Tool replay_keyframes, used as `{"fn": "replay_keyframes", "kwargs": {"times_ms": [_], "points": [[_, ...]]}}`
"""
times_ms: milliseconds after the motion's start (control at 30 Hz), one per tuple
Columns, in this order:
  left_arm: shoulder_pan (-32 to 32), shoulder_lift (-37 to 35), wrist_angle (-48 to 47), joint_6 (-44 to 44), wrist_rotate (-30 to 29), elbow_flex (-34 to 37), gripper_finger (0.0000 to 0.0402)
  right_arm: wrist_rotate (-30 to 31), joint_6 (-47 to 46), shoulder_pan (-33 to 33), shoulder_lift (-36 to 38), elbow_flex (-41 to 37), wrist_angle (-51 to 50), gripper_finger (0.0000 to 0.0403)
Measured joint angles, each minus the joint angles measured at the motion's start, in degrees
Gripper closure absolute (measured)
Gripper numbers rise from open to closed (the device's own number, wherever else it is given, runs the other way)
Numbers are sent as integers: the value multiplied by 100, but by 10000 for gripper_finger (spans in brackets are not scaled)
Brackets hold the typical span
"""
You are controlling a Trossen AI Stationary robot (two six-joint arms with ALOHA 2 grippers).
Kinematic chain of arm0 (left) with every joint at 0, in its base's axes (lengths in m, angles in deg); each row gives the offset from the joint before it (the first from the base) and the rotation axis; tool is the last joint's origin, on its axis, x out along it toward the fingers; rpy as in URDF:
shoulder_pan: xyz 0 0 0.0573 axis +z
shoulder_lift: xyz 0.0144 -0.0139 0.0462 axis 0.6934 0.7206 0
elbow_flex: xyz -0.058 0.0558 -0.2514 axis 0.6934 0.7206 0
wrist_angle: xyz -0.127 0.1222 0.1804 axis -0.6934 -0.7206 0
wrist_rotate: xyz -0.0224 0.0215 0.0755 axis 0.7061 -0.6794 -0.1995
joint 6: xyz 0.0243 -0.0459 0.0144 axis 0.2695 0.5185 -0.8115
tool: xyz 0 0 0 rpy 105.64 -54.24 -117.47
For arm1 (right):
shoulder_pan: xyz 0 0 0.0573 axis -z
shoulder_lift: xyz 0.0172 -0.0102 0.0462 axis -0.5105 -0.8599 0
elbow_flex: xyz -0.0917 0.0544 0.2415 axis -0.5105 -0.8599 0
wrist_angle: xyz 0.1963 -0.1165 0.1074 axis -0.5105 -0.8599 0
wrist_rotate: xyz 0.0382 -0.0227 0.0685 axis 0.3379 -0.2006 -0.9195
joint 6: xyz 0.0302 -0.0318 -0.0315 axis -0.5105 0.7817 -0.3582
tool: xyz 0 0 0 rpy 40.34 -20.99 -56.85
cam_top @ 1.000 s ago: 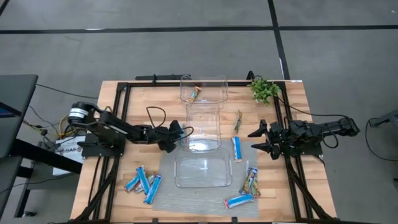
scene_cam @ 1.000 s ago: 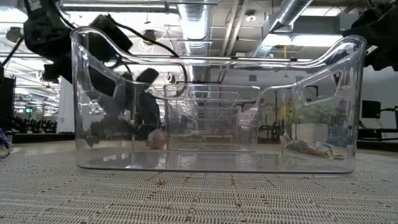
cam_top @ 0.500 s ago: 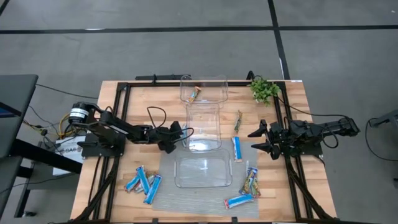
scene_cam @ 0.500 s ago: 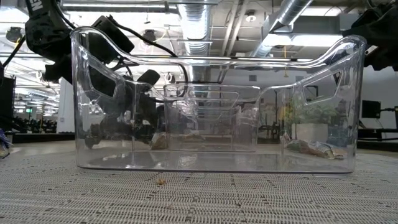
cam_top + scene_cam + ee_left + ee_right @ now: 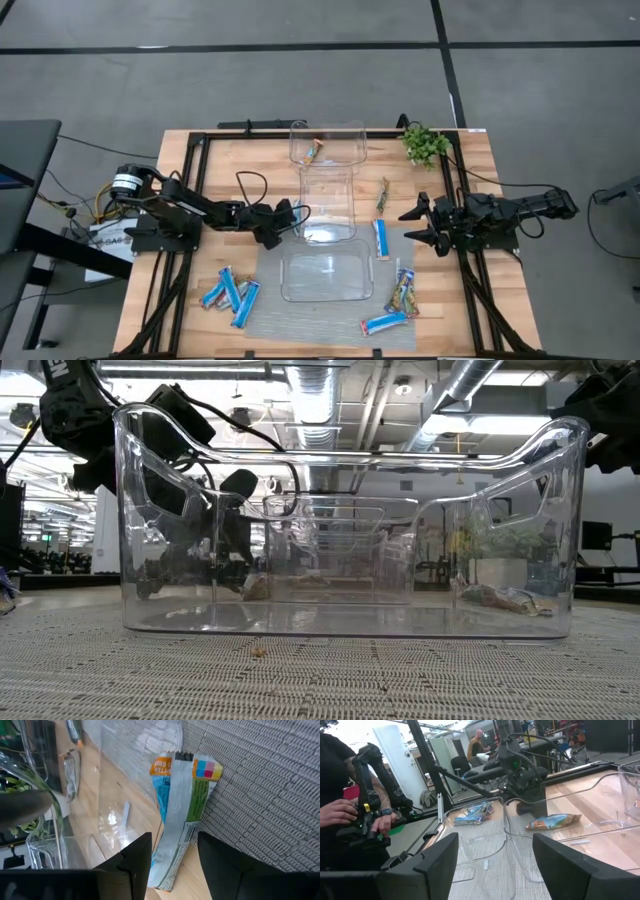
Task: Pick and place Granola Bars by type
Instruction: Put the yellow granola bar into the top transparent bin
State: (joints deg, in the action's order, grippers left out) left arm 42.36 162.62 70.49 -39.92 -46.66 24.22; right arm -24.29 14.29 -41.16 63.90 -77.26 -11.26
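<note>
granola bars, flat blue-and-white and multicoloured wrapped oblongs, lie scattered; one blue-and-white bar (image 5: pixel 172 820) sits at the grey mat's edge beside the clear plastic middle bin (image 5: pixel 328 205). the left gripper (image 5: pixel 172 862) hovers spread over it, so it may nudge that bin wall. the right gripper (image 5: pixel 418 224) waits, fingers apart.

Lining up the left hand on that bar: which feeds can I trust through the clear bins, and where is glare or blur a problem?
Low view: the nearest clear bin fills the frame, and its walls warp and reflect everything behind. Left wrist view: the granola bar is crisp, the left hand blurred up close. High view: even light, only faint sheen on the bins. Right wrist view: the right hand is out of focus.
</note>
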Motion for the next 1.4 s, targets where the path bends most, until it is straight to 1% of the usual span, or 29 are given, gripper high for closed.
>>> {"fn": "replay_keyframes", "kwargs": {"times_ms": [233, 300, 400, 633, 733, 867, 1000, 1100, 1200, 1400], "points": [[-2, 146, 274, 30, -22, 0, 249, 0, 2, 0, 0, -1, -2, 154], [-3, 149, 300, 32, -23, 0, 256, -1, 1, 2, 0, -1, 0, 154], [-7, 153, 323, 48, -78, 0, 281, 0, 1, 2, 0, -1, 0, 154], [-25, 155, 292, 149, -83, -2, 370, 0, 1, 2, -1, -1, 0, 154], [-52, 157, 262, 155, -145, -9, 395, -2, 0, 0, -2, -2, -1, 154], [-64, 160, 253, 182, -250, -11, 394, -2, 2, 2, 0, -2, -1, 154], [-72, 124, 199, 280, -593, -11, 394, 0, 1, 0, -2, -1, 1, 154], [-70, 11, -42, 511, -751, -8, 393, 0, 1, 2, -1, -2, 0, 154], [-66, -174, -416, 865, -916, 0, 393, -1, 0, 0, -1, -2, -1, 154], [-41, -750, -1170, 1853, -1474, 0, 393, -1, 1, 1, 0, 0, 0, 154]]}}
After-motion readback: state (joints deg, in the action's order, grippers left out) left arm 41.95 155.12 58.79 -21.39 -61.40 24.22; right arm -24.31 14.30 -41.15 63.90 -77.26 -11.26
